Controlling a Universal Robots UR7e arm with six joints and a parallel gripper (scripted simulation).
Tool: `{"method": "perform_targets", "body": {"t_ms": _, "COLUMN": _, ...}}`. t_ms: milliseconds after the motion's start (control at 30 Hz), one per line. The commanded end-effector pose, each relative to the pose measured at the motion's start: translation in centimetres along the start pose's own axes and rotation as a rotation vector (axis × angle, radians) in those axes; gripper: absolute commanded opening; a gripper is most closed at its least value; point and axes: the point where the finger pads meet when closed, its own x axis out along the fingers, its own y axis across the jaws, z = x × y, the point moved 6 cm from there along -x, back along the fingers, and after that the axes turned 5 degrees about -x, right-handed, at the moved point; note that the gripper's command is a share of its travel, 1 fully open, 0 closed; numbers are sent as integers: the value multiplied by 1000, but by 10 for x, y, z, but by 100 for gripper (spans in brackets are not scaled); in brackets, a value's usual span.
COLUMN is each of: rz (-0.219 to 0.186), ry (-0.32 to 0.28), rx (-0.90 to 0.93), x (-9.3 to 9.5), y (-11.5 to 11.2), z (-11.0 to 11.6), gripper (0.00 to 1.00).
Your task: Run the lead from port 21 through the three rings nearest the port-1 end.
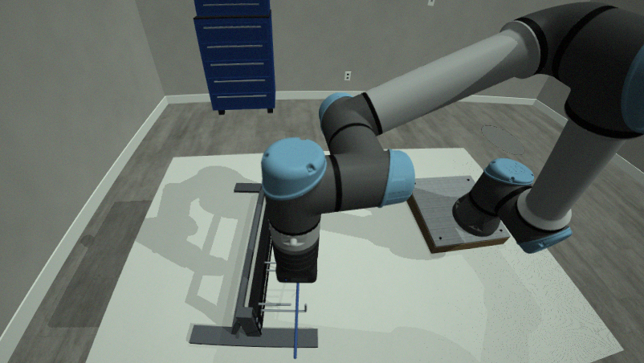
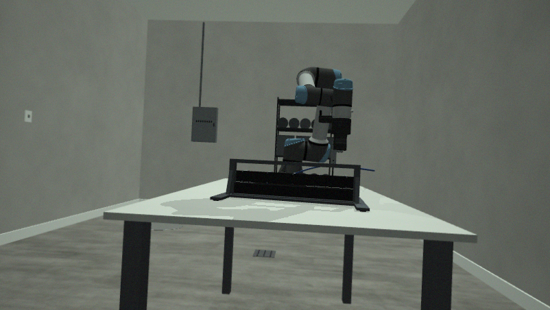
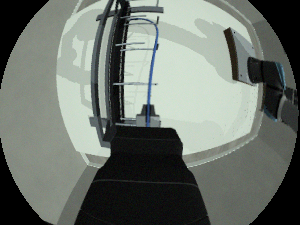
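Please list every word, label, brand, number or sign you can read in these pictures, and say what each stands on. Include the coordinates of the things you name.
There is no text that can be read in any view.
Robot arm point(image 1: 401, 90) point(image 2: 319, 123): small marks on its blue caps, too small to read.
Rack point(image 1: 247, 316) point(image 2: 356, 184) point(image 3: 95, 64): no port numbers can be made out.
Grey wall box point(image 2: 204, 130): a row of dark marks, too small to read.

Port numbers too small to read, fingertips hidden or unclear.
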Motion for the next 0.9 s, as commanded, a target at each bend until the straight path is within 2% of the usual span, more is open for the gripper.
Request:
{"method": "perform_targets", "body": {"t_ms": 0, "rz": -2, "ry": 0, "rx": 0, "x": 10, "y": 0, "z": 0, "gripper": 0}}
{"method": "perform_targets", "body": {"t_ms": 867, "rz": -2, "ry": 0, "rx": 0, "x": 50, "y": 0, "z": 0, "gripper": 0}}
